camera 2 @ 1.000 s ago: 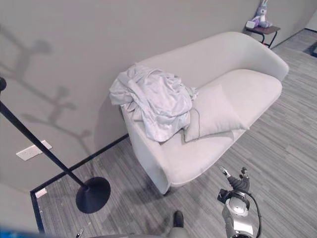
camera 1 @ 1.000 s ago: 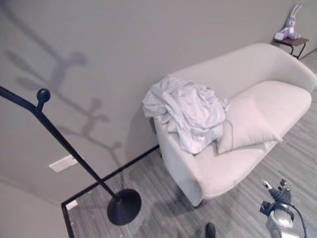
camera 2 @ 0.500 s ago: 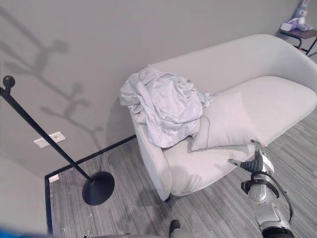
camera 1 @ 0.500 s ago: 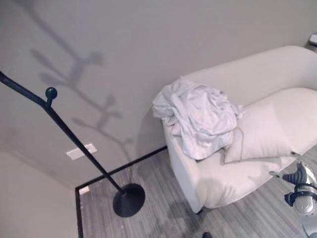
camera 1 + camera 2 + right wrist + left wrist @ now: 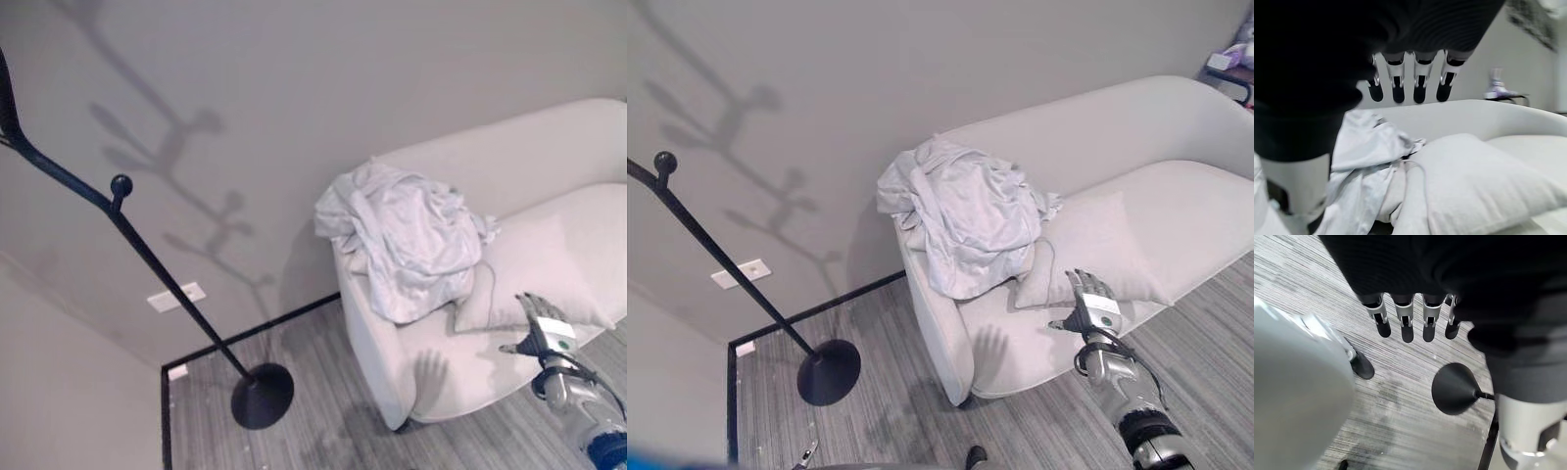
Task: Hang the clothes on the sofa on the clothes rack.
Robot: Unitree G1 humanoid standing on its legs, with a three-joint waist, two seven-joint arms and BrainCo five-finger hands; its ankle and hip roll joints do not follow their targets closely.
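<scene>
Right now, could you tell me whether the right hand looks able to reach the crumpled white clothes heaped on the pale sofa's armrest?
Probably yes: the right hand hovers open before the sofa, nothing between it and the clothes.

Sofa [image 5: 1136,127] w/ clothes [image 5: 965,220] on arm, prob. pillow [image 5: 1097,250] on seat.

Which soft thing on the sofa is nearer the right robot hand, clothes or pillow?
The pillow: the right robot hand hovers at its front edge, while the crumpled clothes lie over the armrest.
</scene>
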